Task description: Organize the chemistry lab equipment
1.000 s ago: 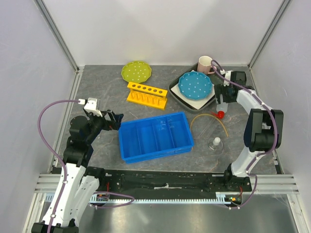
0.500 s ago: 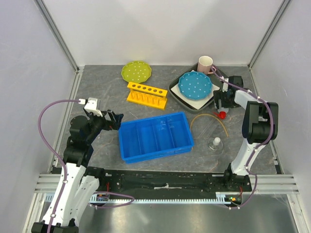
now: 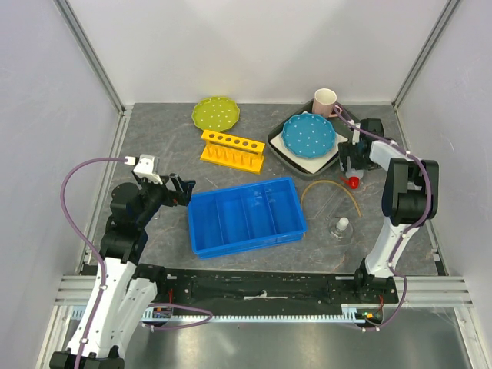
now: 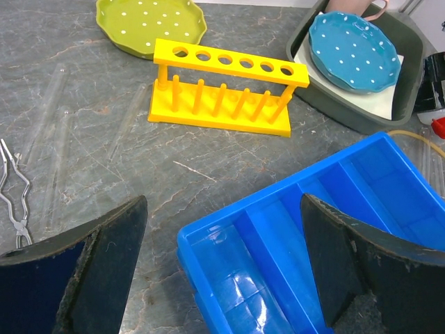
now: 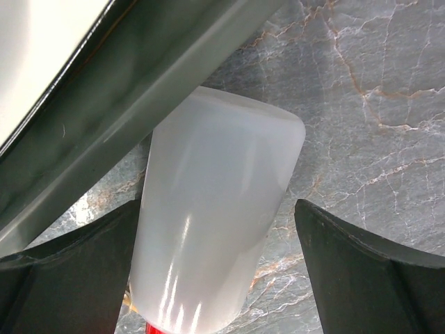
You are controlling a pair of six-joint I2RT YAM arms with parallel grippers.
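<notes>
Right pincer (image 3: pixel 350 163): your jaws stand apart around the squeeze bottle (image 5: pixel 219 209), one finger (image 5: pixel 62 278) on each side. In the wrist view the left one sits close against the bottle's wall. The other leaves a strip of table (image 3: pixel 161 146) showing.
Squeeze bottle: you find it lying on the table, hard against the outer wall of the dark tray (image 3: pixel 278 147) at its right corner. Its red nozzle (image 3: pixel 353 182) points left, toward the tubing.
Left pincer (image 3: pixel 181 191): your jaws are spread wide and grip nothing, hovering just beside the left end of the blue bin (image 3: pixel 244 246).
Tongs (image 4: pixel 19 226): you see them flat on the table at the left edge of the left wrist view, well apart from the bin.
Tubing loop (image 3: pixel 327 182): it curves on the table between the bin's right end and the bottle, with the red nozzle just beside its arc.
Flask (image 3: pixel 341 227): it stands upright with its white stopper on, right of the bin and on the near side of the tubing.
Yellow rack (image 3: pixel 233 150): it stands behind the bin, six holes along its top.
Dishes: a blue dotted plate (image 3: pixel 309 134) lies in the dark tray, a pink mug (image 3: pixel 324 101) stands behind it, and a green dotted plate (image 3: pixel 216 113) lies beyond the rack.
</notes>
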